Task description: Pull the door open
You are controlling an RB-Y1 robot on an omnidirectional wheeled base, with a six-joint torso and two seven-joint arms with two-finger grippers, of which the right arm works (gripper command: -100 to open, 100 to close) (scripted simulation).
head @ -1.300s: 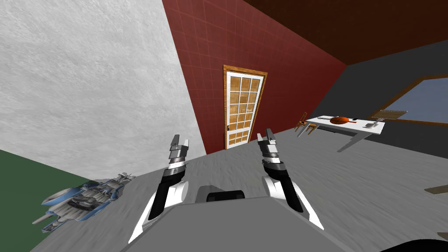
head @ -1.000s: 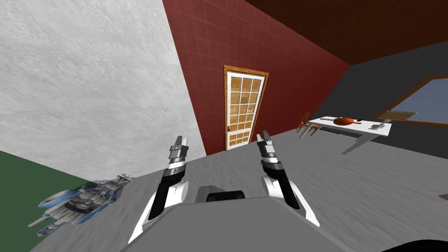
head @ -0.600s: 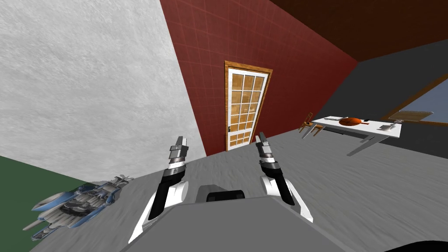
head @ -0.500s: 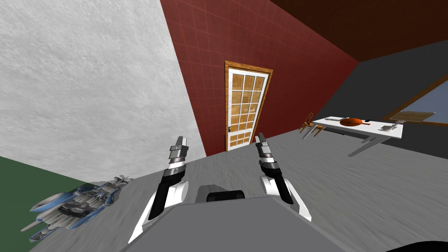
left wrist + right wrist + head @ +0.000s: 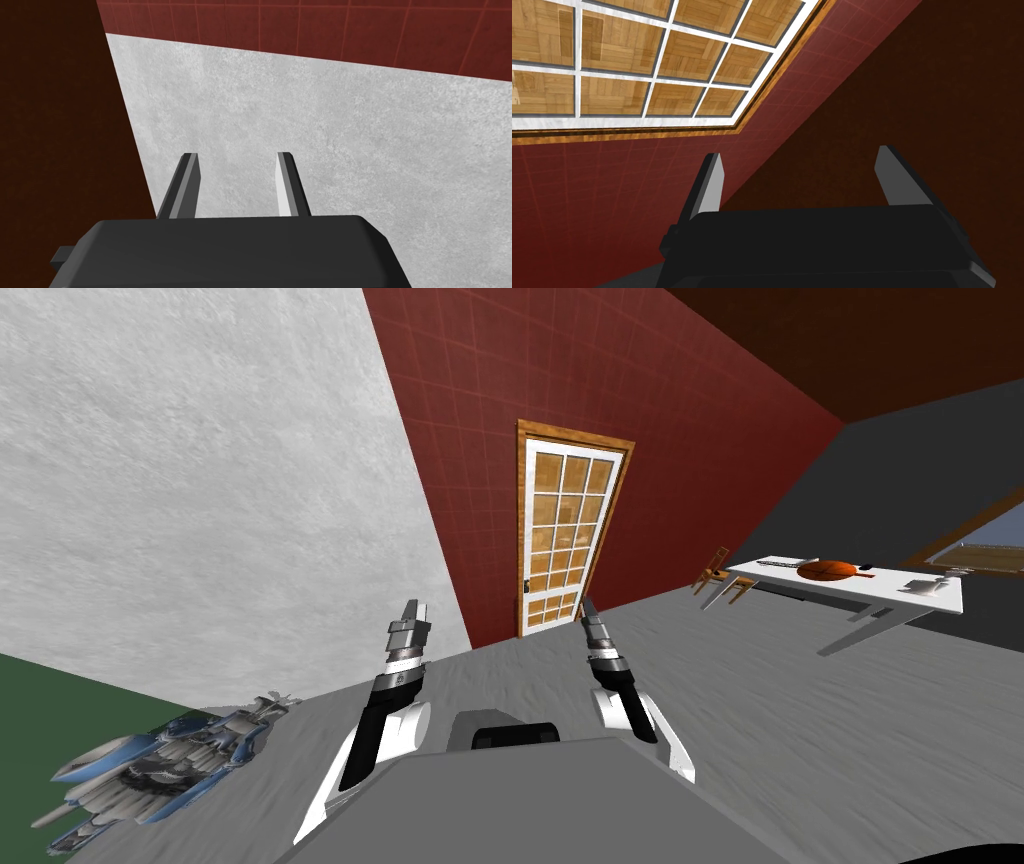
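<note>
Well ahead of our right gripper, the white glazed door stands shut in the red wall, its handle on the edge nearer our left gripper. Right fingers are spread wide. Left fingers sit closer together, gap visible, empty.

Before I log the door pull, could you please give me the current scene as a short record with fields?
door: white, small glass panes, shut in a wooden frame, red tiled wall
handle: small, dark, door's left edge, lower half
right tool: open, empty, pointed toward the door, far short of it
left tool: open, empty, held forward
right side: white table bearing an orange object; wooden chairs beside it
left side: blue-grey spacecraft-like model by the white wall
</note>
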